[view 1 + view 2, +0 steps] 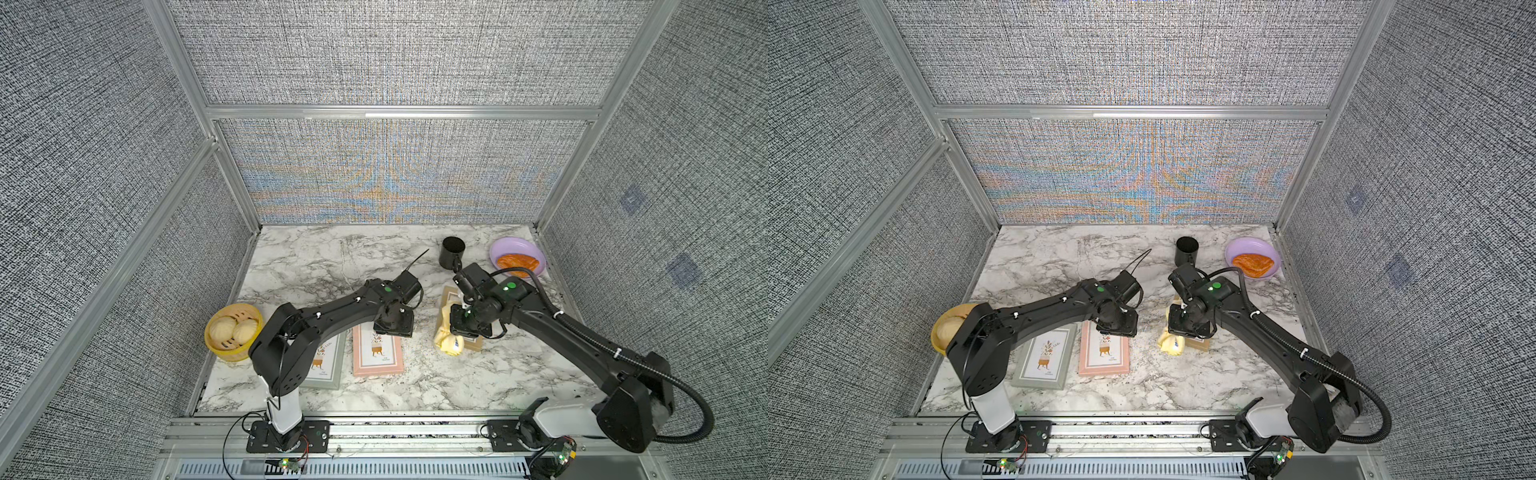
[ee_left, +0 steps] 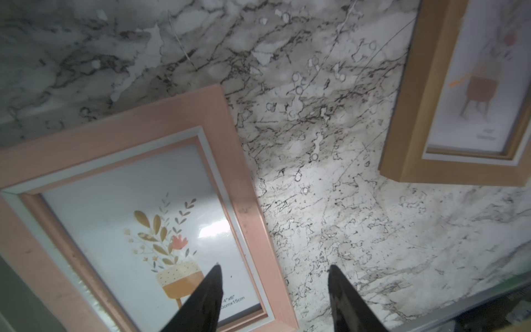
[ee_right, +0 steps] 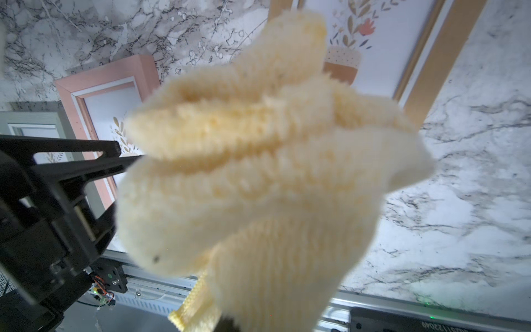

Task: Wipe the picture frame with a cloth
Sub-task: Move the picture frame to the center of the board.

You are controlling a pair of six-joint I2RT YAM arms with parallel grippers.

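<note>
Right wrist view is mostly filled by the cloth [image 3: 258, 172], bunched and blurred. It covers the right gripper's fingertips and much of the tan frame [image 3: 439, 57] behind it. Whether the cloth touches that frame cannot be told. In both top views the right gripper [image 1: 461, 328] hides the middle of the tan frame [image 1: 449, 293], so only its ends show. The cloth [image 1: 446, 336] hangs at the frame's 9 o'clock edge, about 3 o'clock from the table's [image 1: 316, 257] centre. In a top view the left arm covers most of the basket [image 1: 942, 332] at the table's 9 o'clock edge and part of the grey frame [image 1: 1042, 361]. The left wrist view cuts off the pink frame [image 2: 115, 135] and shows the tan frame [image 2: 425, 115] out of focus.

From its base at 5 o'clock the right arm reaches toward 11 o'clock, wrist bent down, jaws pinched tight on the cloth. From its base at 7 o'clock the left arm rises to a raised elbow and stretches toward 2 o'clock. The left gripper [image 2: 273, 267] points down, about half open and empty. One finger is over the pink frame's glass, the other over bare table.

A cup [image 1: 452, 251] and plate [image 1: 505, 245] stand near 1 o'clock.
</note>
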